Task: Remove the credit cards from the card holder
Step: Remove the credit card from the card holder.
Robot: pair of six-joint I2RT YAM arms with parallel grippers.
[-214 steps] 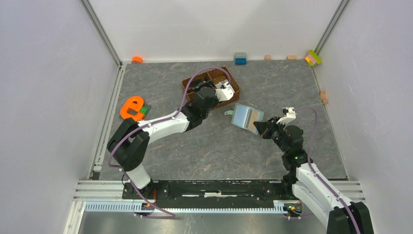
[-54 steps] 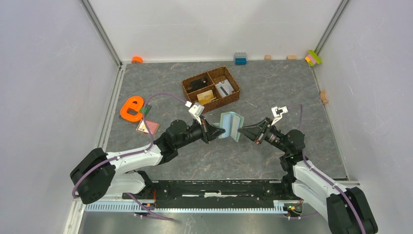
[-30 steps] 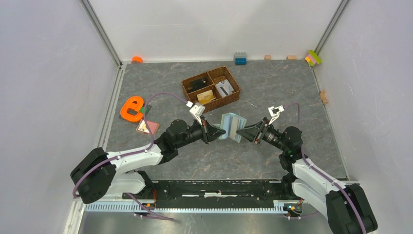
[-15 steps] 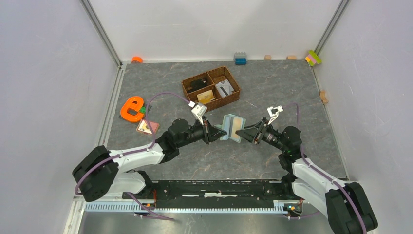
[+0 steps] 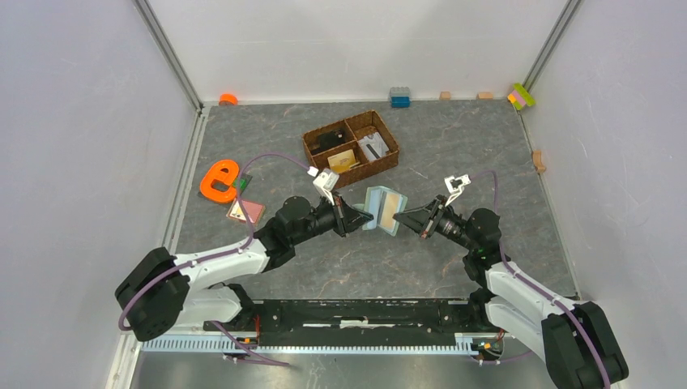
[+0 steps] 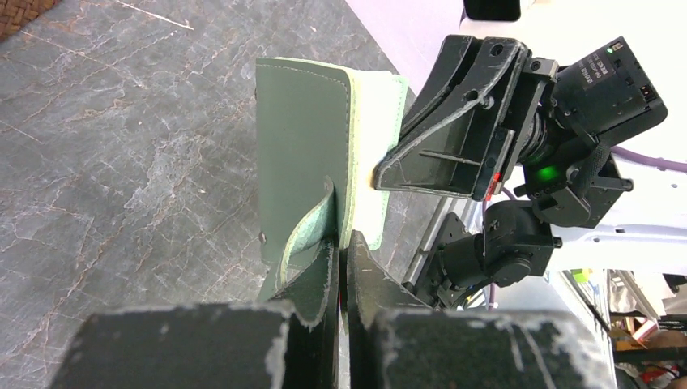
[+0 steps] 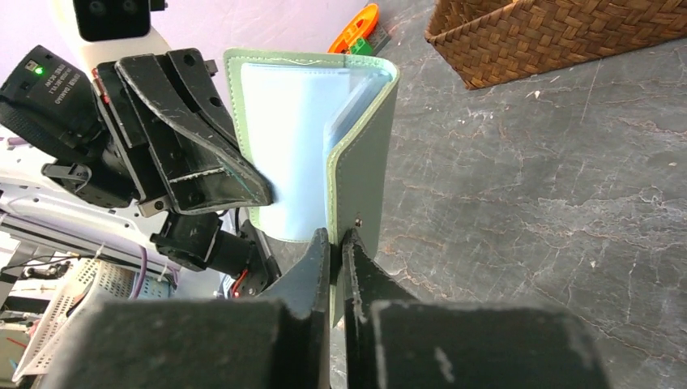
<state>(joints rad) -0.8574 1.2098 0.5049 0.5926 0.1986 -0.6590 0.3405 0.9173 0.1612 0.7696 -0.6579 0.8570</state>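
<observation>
Overhead, one sage-green card holder (image 5: pixel 381 209) is being held half-open above the desk (image 5: pixel 324 259), one flap being gripped by the closed left claw (image 5: pixel 360 217), the other by the closed right claw (image 5: pixel 403 219). One loose credit card (image 5: pixel 245 212), lying beside one orange letter e (image 5: pixel 217 180), is being shown by that view alone.

I count one card holder (image 5: pixel 382 209), one loose credit card (image 5: pixel 245 211), one wicker basket (image 5: pixel 351 146), one orange letter e (image 5: pixel 217 180), one blue block (image 5: pixel 399 97), three small tan blocks (image 5: pixel 445 95), one multicoloured block (image 5: pixel 522 96) and one small orange piece (image 5: pixel 228 99).
</observation>
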